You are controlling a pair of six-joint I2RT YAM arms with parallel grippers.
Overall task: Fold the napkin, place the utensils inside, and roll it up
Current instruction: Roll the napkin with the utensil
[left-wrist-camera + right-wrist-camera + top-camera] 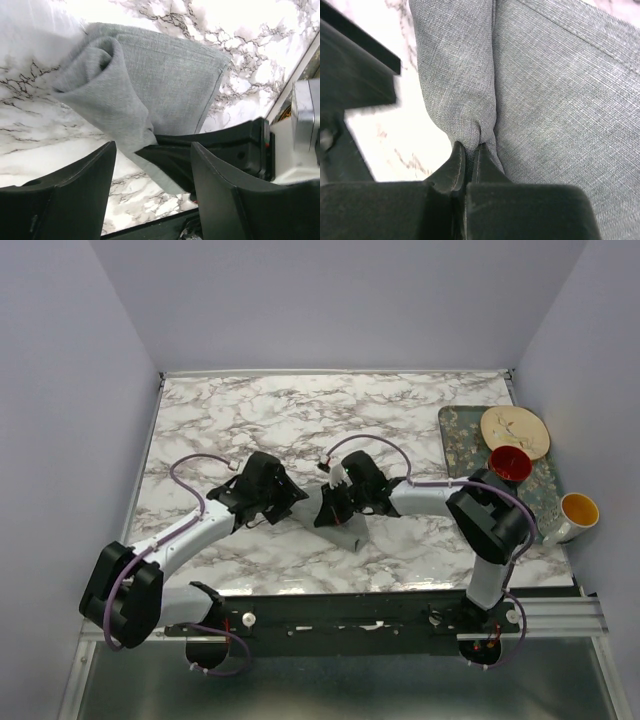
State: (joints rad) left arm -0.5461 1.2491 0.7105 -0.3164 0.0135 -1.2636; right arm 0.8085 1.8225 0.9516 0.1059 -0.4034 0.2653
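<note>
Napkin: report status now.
Left hand open at napkin. Right hand shut on napkin, cloth bunched. Tray far right, not in the way.

Centre crowding: left gripper [288, 504] and right gripper [330, 512] are meeting nose to nose over the napkin [347, 532], leaving no lane between them. Right fingers are pinching a cloth fold, and they are showing across the gap of the left's parted jaws. Far half of the marble table [300, 410] is lying open. Patterned tray [458, 436] with plate [514, 430] and red cup [509, 462] is blocking the right edge, mug [577, 512] sitting beside it.
</note>
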